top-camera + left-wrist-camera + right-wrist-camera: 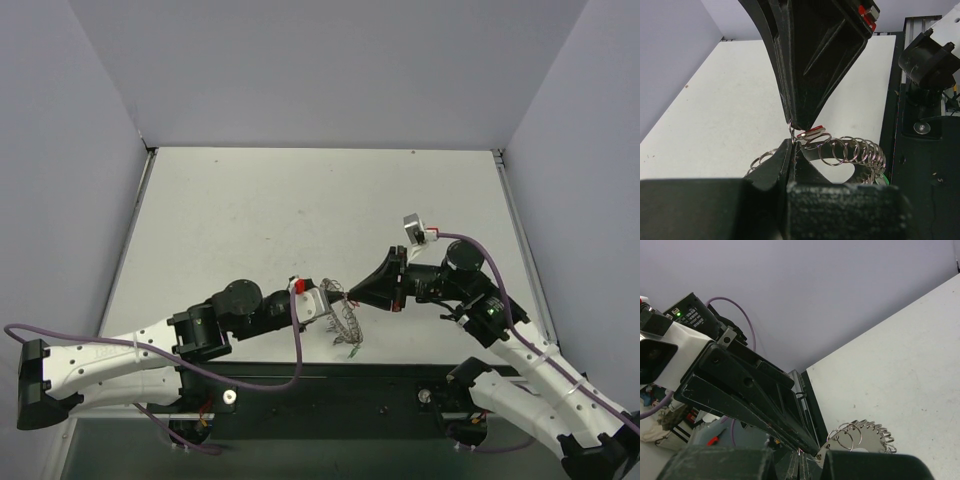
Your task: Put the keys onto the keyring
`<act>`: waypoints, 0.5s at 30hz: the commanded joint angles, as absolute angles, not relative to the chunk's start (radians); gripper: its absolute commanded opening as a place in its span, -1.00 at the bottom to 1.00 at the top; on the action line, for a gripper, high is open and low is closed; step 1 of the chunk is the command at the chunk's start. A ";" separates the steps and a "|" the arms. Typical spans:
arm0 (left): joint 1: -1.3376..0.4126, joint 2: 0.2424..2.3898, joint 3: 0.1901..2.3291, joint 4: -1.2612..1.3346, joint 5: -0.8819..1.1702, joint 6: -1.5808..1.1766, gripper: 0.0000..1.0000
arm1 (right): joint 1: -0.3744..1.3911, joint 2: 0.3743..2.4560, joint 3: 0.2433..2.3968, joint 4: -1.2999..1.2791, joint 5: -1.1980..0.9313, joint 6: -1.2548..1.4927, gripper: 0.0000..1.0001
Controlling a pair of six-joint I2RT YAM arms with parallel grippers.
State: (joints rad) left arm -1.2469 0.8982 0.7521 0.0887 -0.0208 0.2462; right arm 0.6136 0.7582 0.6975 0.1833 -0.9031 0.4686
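The silvery keyring (346, 322), its rim frilled with small metal loops, hangs well above the table near the front edge. My left gripper (327, 300) is shut on its rim; in the left wrist view the closed fingers (790, 155) pinch it where the loops (855, 150) curve away right. My right gripper (351, 293) meets it tip to tip from the right, shut on a key with a red head (812, 133) held against the ring. A green tag (352, 350) hangs from the ring's lower side. The right wrist view shows the ring (867, 435) beside my shut fingers (796, 466).
The white table (300, 200) is walled in grey on three sides. A black strip (330, 378) with the arm bases runs along the near edge, just in front of the ring. Purple cables (300, 350) loop off both wrists.
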 commanded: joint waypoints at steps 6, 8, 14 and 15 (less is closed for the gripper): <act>-1.243 0.891 0.819 0.164 0.000 0.235 -1.00 | 0.632 0.756 0.730 0.201 -0.864 0.419 -1.00; -1.241 0.888 0.819 0.161 0.000 0.235 -1.00 | 0.632 0.753 0.732 0.204 -0.859 0.419 -1.00; -1.241 0.893 0.824 0.149 0.000 0.232 -1.00 | 0.632 0.759 0.739 0.219 -0.857 0.430 -1.00; -1.241 0.894 0.824 0.141 0.000 0.233 -1.00 | 0.632 0.762 0.741 0.219 -0.856 0.433 -1.00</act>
